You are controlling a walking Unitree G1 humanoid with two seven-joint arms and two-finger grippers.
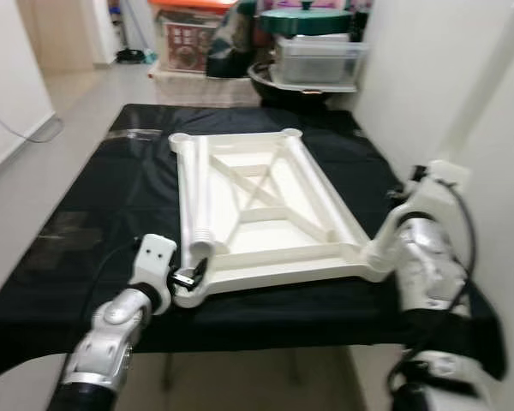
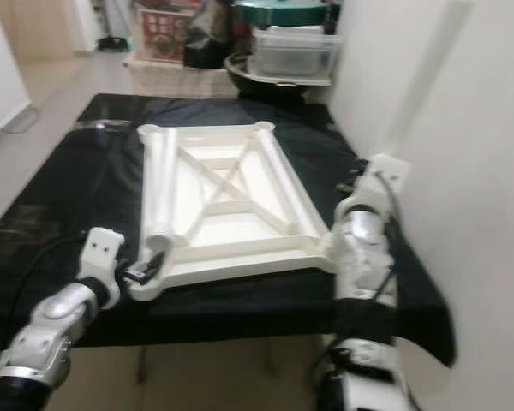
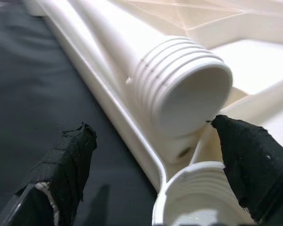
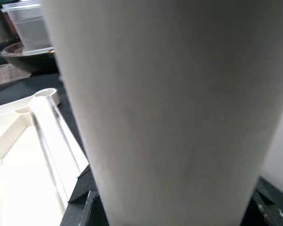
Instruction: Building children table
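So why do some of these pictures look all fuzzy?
Both eye views are softly blurred all over, so the white tabletop and the left gripper lose their sharp edges. In the left wrist view the ridged table leg is crisp, while the black fingers up close go soft. In the right wrist view a white tube sits too near to focus.

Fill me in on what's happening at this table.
A white tabletop lies upside down on a black cloth. The left gripper, jaws open, sits at the near left corner socket, where a loose leg lies along the frame. The right gripper holds another leg at the near right corner.
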